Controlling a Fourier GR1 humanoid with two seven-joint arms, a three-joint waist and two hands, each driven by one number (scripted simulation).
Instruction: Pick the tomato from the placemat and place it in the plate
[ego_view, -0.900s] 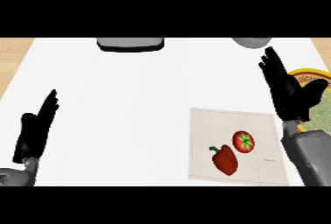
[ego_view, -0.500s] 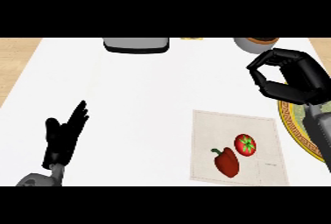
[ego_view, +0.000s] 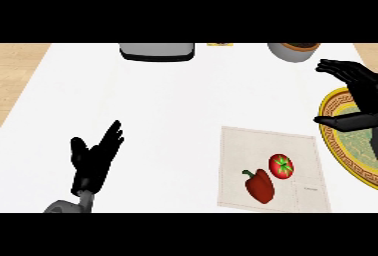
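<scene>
Red tomato (ego_view: 281, 165) is sitting untouched on the placemat (ego_view: 269, 172); my right hand (ego_view: 356, 95) is hovering over the plate (ego_view: 341, 135), fingers spread, holding nothing. Pick and place both pending.

Lighting is flat and bright, even across my whole tabletop (ego_view: 162, 115); the white surface is near blown out, with no gradient from one side to the other. Can't tell where the light comes from. Cast shadows are almost nil: nothing visible under my left hand (ego_view: 94, 160) or my right hand (ego_view: 353, 95), only a thin dark line beneath the grey box (ego_view: 157, 51) at the far edge. The tomato (ego_view: 281, 165) shows a small soft highlight, otherwise no glare. My black fingers read as near-solid silhouettes with little surface detail. Edges look straight, no visible lens bending at the borders.
</scene>
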